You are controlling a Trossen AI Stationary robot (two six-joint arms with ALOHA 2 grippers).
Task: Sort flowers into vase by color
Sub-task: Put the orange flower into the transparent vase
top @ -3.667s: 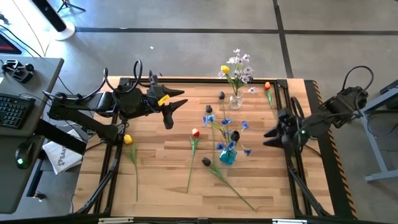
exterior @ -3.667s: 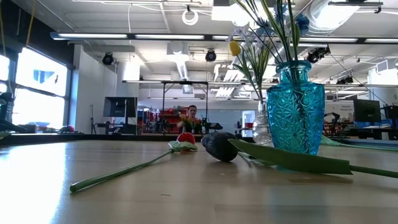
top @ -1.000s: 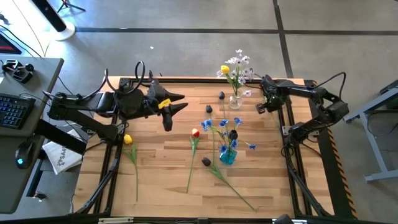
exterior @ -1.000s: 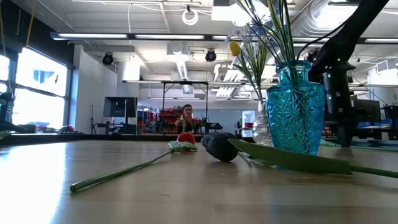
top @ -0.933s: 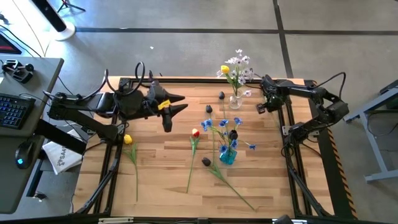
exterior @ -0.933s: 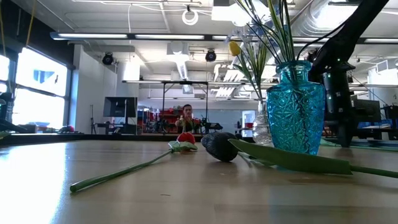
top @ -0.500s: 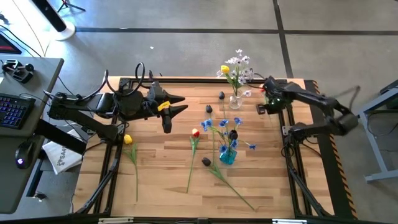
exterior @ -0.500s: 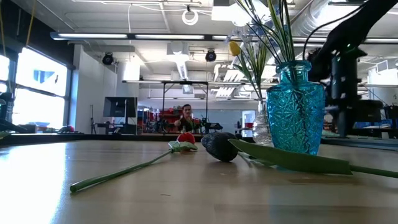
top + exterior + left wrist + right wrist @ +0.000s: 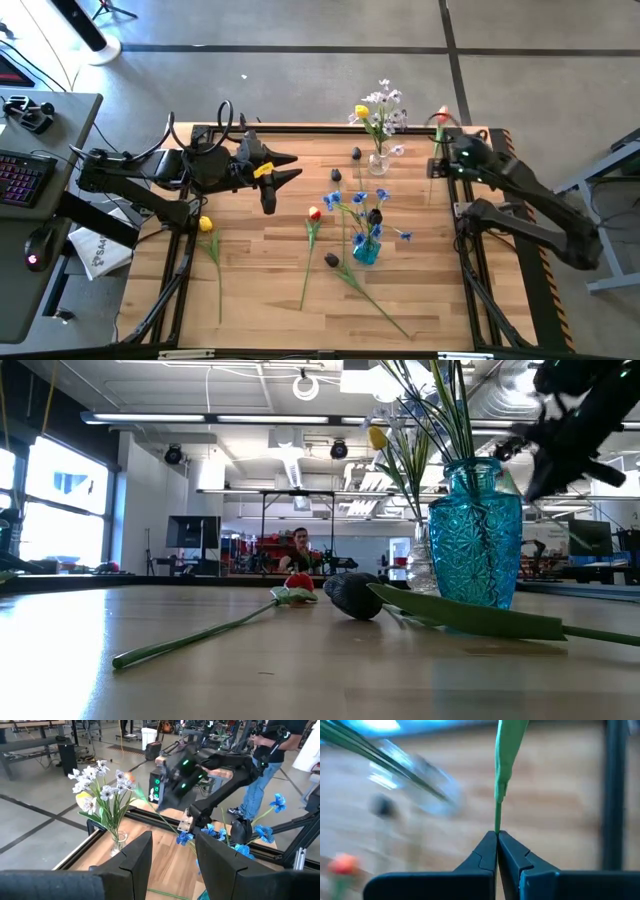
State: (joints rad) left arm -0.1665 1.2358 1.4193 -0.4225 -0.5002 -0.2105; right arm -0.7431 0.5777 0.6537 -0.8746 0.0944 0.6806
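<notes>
My right gripper [image 9: 444, 150] is up over the table's far right corner, shut on a red-orange tulip [image 9: 441, 117]. My left gripper [image 9: 287, 166] hovers open over the far left, holding nothing. A clear vase [image 9: 378, 162] with a white-lilac spray and a yellow tulip stands at the far middle. A blue vase [image 9: 366, 251] holds blue sprays and a dark tulip. Flat on the wood lie a yellow tulip [image 9: 205, 225], another red-orange tulip [image 9: 314, 213] and a dark purple tulip [image 9: 332, 260]. My right gripper pinches the tulip's thin green stem [image 9: 497, 822] between its two shut fingers, a little below the blossom. The fingers slant down from the table's right side and lie across the stem. The blossom stands above the gripper and the stem's lower part [image 9: 434, 172] hangs below it.
Two loose dark purple heads [image 9: 356, 153] [image 9: 336, 175] lie near the clear vase. A desk with a keyboard [image 9: 20, 175] stands beyond the table's left edge. In the low view the blue vase [image 9: 475, 545] stands close in front.
My right gripper has risen and drawn back toward the table's far right corner, tipping from pointing straight down to a slant. The red-orange tulip has come up off the table with it, blossom uppermost. My left arm has kept still.
</notes>
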